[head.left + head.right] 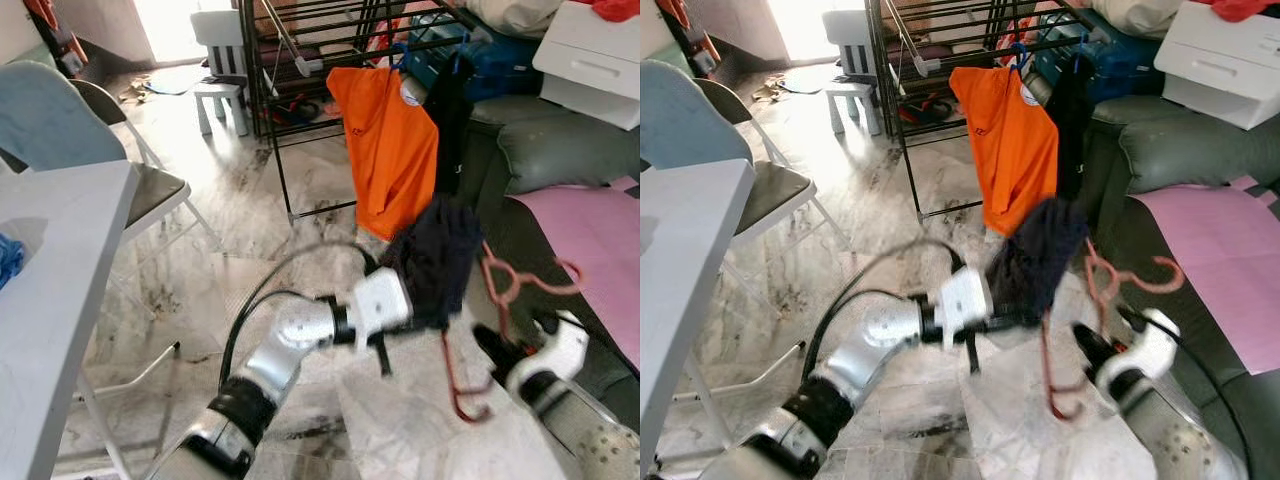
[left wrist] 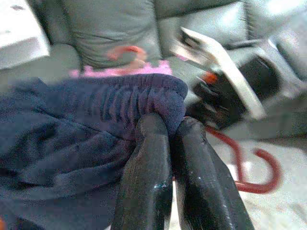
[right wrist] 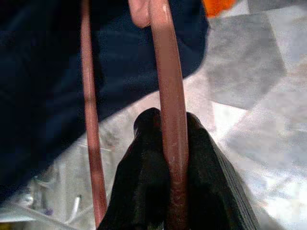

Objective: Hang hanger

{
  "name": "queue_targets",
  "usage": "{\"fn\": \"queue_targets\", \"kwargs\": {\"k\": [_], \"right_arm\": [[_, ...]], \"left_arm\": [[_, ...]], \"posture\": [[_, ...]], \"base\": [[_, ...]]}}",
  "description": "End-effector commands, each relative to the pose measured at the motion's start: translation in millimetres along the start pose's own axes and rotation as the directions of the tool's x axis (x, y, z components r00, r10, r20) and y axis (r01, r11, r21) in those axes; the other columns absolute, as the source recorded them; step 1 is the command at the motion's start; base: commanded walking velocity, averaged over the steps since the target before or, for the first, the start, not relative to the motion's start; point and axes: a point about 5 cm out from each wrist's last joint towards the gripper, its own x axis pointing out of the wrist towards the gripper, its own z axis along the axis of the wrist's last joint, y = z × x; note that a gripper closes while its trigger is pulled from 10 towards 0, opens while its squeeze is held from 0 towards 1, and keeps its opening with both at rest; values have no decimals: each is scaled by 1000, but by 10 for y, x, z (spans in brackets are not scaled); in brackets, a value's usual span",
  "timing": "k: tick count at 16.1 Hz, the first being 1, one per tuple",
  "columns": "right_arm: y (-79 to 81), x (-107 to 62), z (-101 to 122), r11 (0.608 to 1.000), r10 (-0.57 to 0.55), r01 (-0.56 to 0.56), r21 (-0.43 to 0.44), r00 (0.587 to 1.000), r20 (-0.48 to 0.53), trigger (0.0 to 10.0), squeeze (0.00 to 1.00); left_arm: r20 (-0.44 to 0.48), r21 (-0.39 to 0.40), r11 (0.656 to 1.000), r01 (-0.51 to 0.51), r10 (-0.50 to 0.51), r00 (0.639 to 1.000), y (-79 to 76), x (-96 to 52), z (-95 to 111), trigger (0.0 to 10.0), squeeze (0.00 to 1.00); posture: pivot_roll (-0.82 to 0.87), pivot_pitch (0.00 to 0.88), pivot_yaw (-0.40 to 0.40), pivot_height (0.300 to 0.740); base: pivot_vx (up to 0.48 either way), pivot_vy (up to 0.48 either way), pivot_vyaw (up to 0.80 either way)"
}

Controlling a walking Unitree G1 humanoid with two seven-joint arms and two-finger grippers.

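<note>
hanger: red plastic hanger (image 1: 497, 330) held low over the floor, in front of the drying rack (image 1: 300, 60)
right gripper (image 3: 173, 158): clamped on a hanger bar
left gripper (image 2: 165, 143): pinching the dark navy garment (image 1: 437, 255) (bunched at the hanger)
step tip: probably spread fabric on the hanger before lifting the hook to a rail
room: orange shirt (image 1: 385, 150) and sofa (image 1: 540, 150) crowd the right; open floor in the middle

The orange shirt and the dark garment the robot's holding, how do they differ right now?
The orange shirt hangs spread out on the drying rack; the dark garment is bunched up in mid-air. The orange shirt is touched by neither gripper, while the dark garment is pinched by the left gripper, beside the reddish hanger held by the right gripper. The shirt is bright, the garment navy. Both are soft clothing.
</note>
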Motion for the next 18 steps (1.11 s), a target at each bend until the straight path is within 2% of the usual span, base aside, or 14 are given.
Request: {"fn": "queue_targets", "kwargs": {"k": [1, 3, 4, 6, 7, 8, 10, 11, 12, 13, 15, 16, 17, 18], "right_arm": [[19, -17, 160, 999, -26, 24, 27, 997, 78, 10000, 0], [-47, -16, 270, 995, -79, 72, 63, 989, 123, 10000, 0], [-18, -20, 302, 996, -72, 65, 59, 990, 124, 10000, 0], [54, -36, 344, 997, -57, 63, -48, 992, 115, 10000, 0], [56, -38, 355, 996, -61, 68, -59, 991, 117, 10000, 0], [79, -54, 394, 986, -79, 95, -137, 990, 121, 10000, 0], [112, -77, 487, 962, -109, 150, -229, 977, 182, 10000, 0], [187, -102, 633, 941, -99, 177, -289, 959, 265, 10000, 0], [209, -112, 680, 931, -96, 190, -310, 951, 295, 10000, 0], [310, -131, 775, 891, -52, 210, -402, 928, 368, 10000, 0], [418, -126, 776, 841, -4, 228, -491, 910, 414, 10000, 0], [483, -113, 738, 807, 40, 226, -545, 901, 433, 10000, 0], [519, -100, 701, 782, 67, 226, -581, 896, 438, 10000, 0], [547, -79, 660, 760, 84, 234, -607, 890, 448, 10000, 0]], "left_arm": [[5, 33, 998, 46, -46, 999, -36, 12, 47, 10000, 0], [-46, 13, 997, 71, -70, 997, -72, -28, -55, 10000, 0], [-75, 8, 997, 75, -74, 994, -76, -57, -110, 10000, 0], [-171, 57, 995, 84, -73, 983, -78, -149, -260, 10000, 0], [-188, 58, 995, 78, -65, 980, -73, -164, -285, 10000, 0], [-254, 71, 997, 42, -23, 967, -47, -217, -380, 10000, 0], [-293, 67, 997, 39, -18, 956, -56, -252, -449, 10000, 0], [-338, 41, 998, 42, -26, 941, -90, -273, -535, 10000, 0], [-344, 34, 998, 51, -36, 938, -106, -275, -554, 10000, 0], [-354, 7, 999, 53, -47, 934, -142, -266, -596, 10000, 0], [-354, -43, 999, 34, -47, 934, -162, -240, -628, 10000, 31], [-347, -80, 997, 22, -48, 937, -169, -220, -637, 10000, 310], [-345, -99, 995, 18, -51, 937, -175, -205, -642, 10000, 678], [-343, -106, 994, 17, -53, 938, -188, -179, -646, 10000, 886]], "posture": [[-63, 0, 30, 740], [-61, 0, 28, 740], [-61, 0, 28, 740], [-56, 0, 22, 740], [-56, 0, 22, 740], [-57, 0, 24, 740], [-60, 0, 26, 740], [-66, 0, 31, 740], [-66, 0, 31, 740], [-70, 0, 32, 740], [-68, 0, 29, 740], [-65, 0, 27, 740], [-64, 0, 26, 740], [-63, 0, 26, 740]], "base": [[0, 0, 0], [0, 0, 0], [0, 0, 0], [0, 0, 0], [0, 0, 0], [0, 0, 0], [0, 0, 0], [0, 0, 0], [0, 0, 0], [0, 0, 0], [0, 0, 0], [0, 0, 0], [0, 0, 0], [0, 0, 0]]}}
